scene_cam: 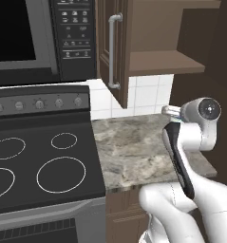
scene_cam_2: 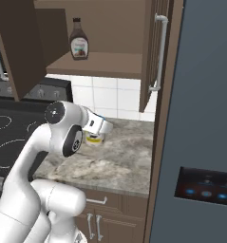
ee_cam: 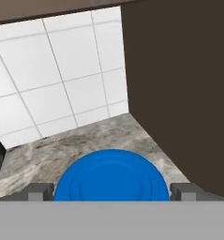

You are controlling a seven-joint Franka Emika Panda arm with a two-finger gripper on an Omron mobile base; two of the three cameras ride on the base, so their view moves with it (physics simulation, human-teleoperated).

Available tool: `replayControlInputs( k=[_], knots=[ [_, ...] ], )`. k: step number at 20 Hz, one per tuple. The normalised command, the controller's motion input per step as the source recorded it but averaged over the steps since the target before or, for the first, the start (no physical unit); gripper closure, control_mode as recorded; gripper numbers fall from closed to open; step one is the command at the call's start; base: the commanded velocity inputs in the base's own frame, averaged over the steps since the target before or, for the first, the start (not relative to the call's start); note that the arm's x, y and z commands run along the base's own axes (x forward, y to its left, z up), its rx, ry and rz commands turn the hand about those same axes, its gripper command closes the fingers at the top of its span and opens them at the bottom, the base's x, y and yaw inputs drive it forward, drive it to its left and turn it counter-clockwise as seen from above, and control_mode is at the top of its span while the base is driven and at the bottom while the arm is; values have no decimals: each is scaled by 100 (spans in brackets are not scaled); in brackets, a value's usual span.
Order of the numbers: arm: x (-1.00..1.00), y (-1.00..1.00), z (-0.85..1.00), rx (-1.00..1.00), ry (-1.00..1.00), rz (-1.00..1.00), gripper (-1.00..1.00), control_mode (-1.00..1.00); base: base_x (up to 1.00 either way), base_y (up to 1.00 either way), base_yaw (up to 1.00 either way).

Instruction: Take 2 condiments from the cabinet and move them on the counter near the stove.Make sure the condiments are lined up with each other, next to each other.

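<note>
Blue-lidded jar (ee_cam: 111, 176): inside tool (ee_cam: 111, 192) | brown bottle (scene_cam_2: 79, 42): cabinet shelf (scene_cam_2: 103, 65) | door (scene_cam: 116, 52): open

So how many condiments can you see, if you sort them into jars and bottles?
Jars with a blue lid: 1, down at the counter
Dark brown bottles: 1, up on the cabinet shelf
Total: 2

base L/R: behind arm, forward-down | shared: counter (scene_cam: 129, 147) | hand: close-up
</note>
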Motion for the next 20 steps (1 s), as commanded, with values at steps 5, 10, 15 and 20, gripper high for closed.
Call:
replayControlInputs(
  k=[5,10,15,20],
  knots=[
    [98,0,-43,2,4,0,100,-100,0,0,0],
    [99,0,-35,2,3,0,100,-100,0,0,0],
    [95,0,-36,0,6,0,100,-100,0,0,0],
    [71,0,-35,0,4,0,100,-100,0,0,0]
  ],
)
